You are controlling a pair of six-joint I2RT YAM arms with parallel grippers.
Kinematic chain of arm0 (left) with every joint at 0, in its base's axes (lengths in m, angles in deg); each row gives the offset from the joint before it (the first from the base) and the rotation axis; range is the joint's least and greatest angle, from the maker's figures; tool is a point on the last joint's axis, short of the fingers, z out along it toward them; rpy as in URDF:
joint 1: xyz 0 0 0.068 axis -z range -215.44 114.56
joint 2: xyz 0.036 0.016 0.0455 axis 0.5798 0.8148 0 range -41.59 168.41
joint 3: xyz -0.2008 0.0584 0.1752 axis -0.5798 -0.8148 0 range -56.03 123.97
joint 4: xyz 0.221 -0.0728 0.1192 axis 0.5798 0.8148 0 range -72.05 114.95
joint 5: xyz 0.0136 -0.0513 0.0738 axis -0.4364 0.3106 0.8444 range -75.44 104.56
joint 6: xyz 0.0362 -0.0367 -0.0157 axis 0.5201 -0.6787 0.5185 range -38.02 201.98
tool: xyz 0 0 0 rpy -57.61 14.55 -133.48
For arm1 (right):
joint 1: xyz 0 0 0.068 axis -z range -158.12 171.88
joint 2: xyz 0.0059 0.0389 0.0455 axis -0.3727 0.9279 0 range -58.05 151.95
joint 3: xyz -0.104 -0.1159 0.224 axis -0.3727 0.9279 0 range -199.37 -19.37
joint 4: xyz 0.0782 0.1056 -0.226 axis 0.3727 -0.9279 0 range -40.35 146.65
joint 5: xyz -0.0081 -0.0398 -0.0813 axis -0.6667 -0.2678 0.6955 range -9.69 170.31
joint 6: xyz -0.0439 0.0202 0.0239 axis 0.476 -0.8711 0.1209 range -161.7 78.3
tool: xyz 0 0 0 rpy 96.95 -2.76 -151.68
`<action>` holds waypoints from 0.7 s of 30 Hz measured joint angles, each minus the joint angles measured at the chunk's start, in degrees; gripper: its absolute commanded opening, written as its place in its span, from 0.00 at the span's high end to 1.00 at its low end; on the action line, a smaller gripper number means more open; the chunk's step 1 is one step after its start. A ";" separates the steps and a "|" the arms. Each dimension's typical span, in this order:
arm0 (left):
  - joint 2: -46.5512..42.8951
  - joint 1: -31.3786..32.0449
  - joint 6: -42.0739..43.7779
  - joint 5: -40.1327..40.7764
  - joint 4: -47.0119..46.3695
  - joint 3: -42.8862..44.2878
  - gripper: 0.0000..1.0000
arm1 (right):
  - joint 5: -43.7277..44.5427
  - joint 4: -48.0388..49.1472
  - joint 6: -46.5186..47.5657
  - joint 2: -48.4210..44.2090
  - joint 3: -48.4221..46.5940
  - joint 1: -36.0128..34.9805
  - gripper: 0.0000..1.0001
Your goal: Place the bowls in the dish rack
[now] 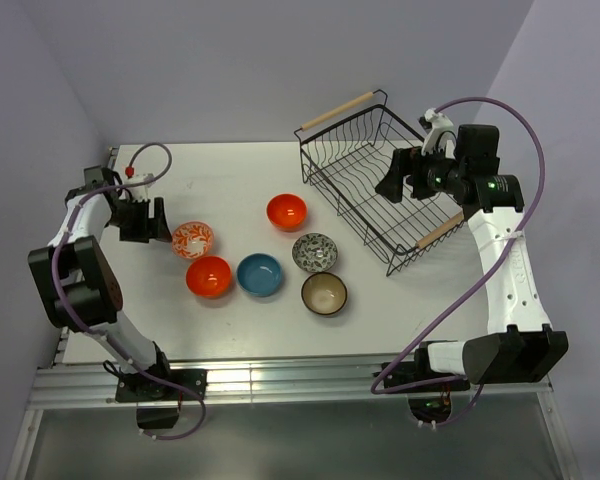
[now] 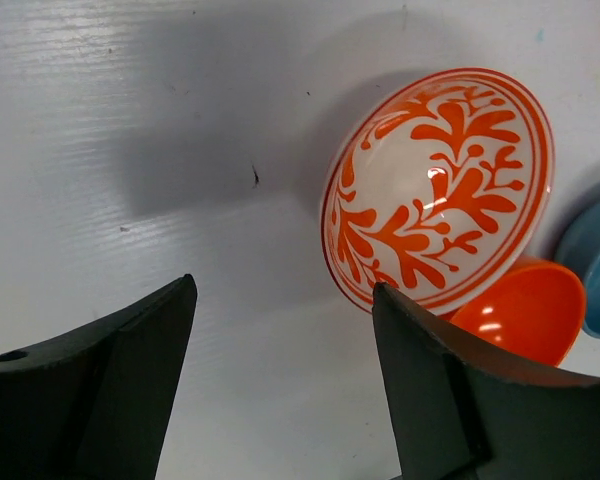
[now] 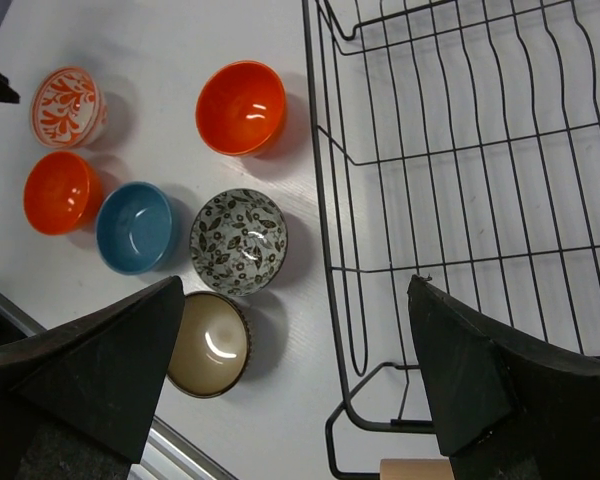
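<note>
White table (image 1: 230,180) with bowls (image 1: 259,274), between pale lilac walls (image 1: 280,60).

Was bright and even, lit from overhead. Threw short soft shadows onto the white table (image 1: 230,180). Showed small white glints inside the orange bowl (image 3: 242,108) and the brown bowl (image 3: 208,345). Laid a broad grey shadow across the left wrist view, with the near fingers (image 2: 90,400) slightly soft.

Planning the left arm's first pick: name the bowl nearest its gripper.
The orange-and-white patterned round bowl, leftmost of the six, just beside the left gripper.
</note>
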 measured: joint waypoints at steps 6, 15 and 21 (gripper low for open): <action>3.80 1.33 -3.23 0.26 -2.84 -0.24 0.25 | -1.29 -0.11 -1.05 0.50 -0.44 0.00 0.00; 6.34 4.85 -6.25 0.44 -7.21 -0.24 0.27 | -3.02 -0.24 -2.12 3.61 -1.57 0.00 0.00; 8.70 5.68 -7.50 0.57 -9.18 -0.61 0.33 | -3.63 -0.22 -2.82 4.61 -2.32 0.00 0.00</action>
